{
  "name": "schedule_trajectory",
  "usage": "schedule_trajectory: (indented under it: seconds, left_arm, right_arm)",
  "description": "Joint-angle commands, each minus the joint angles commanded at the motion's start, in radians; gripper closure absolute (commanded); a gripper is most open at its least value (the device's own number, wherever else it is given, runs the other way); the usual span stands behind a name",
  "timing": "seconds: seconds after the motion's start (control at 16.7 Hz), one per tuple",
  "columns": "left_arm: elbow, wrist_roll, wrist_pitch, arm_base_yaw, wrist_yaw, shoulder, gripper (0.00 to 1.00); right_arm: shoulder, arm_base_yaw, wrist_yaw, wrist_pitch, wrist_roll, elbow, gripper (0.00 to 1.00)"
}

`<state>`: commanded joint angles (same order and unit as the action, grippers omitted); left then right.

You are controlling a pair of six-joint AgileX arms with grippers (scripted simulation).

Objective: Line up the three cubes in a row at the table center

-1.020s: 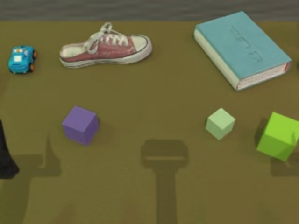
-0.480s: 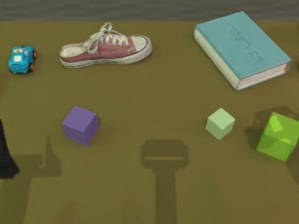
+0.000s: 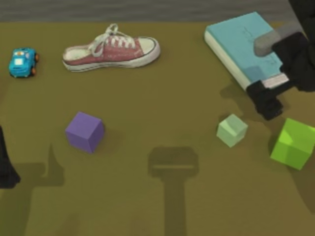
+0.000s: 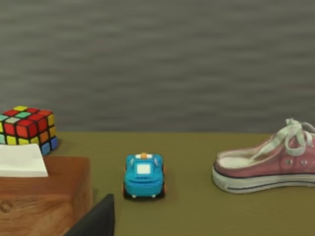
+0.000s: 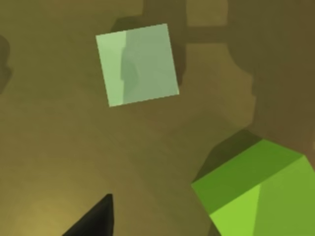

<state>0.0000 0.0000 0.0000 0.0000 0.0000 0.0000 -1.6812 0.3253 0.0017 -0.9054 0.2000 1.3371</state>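
Note:
On the olive table (image 3: 157, 98) the purple cube (image 3: 84, 132) sits at the left. The small mint cube (image 3: 232, 130) lies right of centre, and the larger lime cube (image 3: 294, 143) is near the right edge. My right gripper (image 3: 268, 104) hangs open above the table, just behind and between the mint and lime cubes, holding nothing. Its wrist view looks down on the mint cube (image 5: 138, 64) and the lime cube (image 5: 256, 196), with one dark fingertip (image 5: 101, 216) showing. My left gripper (image 3: 6, 169) is parked at the left edge, open and empty.
A teal book (image 3: 248, 46) lies at the back right, partly under the right arm. A red sneaker (image 3: 110, 49) and a blue toy car (image 3: 22, 62) are at the back left. The left wrist view also shows a Rubik's cube (image 4: 27, 128) and a wooden tissue box (image 4: 44, 196).
My right arm has come into the top view from the upper right, over the book, and its shadow now falls beside the mint cube. The cubes and left arm have not moved.

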Motion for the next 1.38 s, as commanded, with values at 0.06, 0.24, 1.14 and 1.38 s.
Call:
schedule_trajectory:
  seconds: [0.06,0.24,1.14,1.38]
  left_arm:
    - [0.0,0.0,0.0,0.0,0.0,0.0,0.0]
    - [0.0,0.0,0.0,0.0,0.0,0.0,0.0]
    - [0.0,0.0,0.0,0.0,0.0,0.0,0.0]
    - [0.0,0.0,0.0,0.0,0.0,0.0,0.0]
  right_arm:
    - [-0.083,0.017,0.0,-0.047,0.01,0.071,0.0]
    - [-0.3,0.061,0.0,-0.162,0.037,0.261,0.0]
    - [-0.537,0.104,0.002,-0.193,0.066,0.406,0.0]
    - [-0.598,0.106,0.002,-0.023,0.063,0.308,0.0]
